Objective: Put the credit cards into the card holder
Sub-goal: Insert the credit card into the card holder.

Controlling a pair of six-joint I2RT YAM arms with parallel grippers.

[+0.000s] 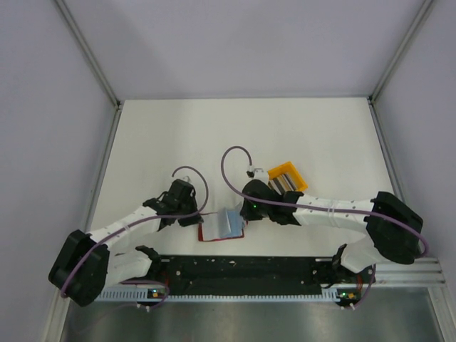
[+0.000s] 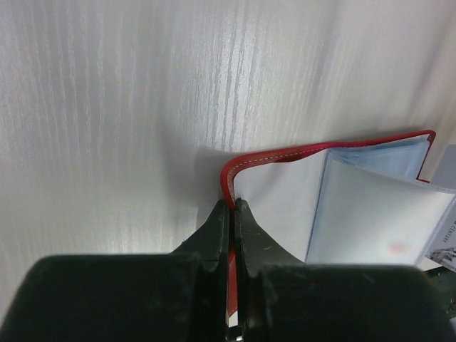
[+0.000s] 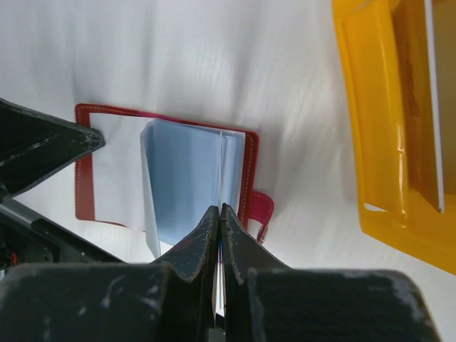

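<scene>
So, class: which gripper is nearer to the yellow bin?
Right. The right gripper holds a thin card at the open card holder's side toward the yellow bin; the left gripper clamps the holder's opposite edge, farther from the bin.

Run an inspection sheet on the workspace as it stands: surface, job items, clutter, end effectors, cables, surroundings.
surface: white table, faint grain, no spills seen.
job's things: card holder lies open, red cover down, clear sleeves fanned up; credit cards sit in the yellow bin.
clutter: nothing seen beyond the bin.
end effectors: left end effector shut on the holder's red cover edge; right end effector shut on a thin pale card at the sleeves.
cables: purple cables loop above both wrists, apart from the holder and bin.
surroundings: pale walls, metal corner posts, black rail at the near edge.
</scene>
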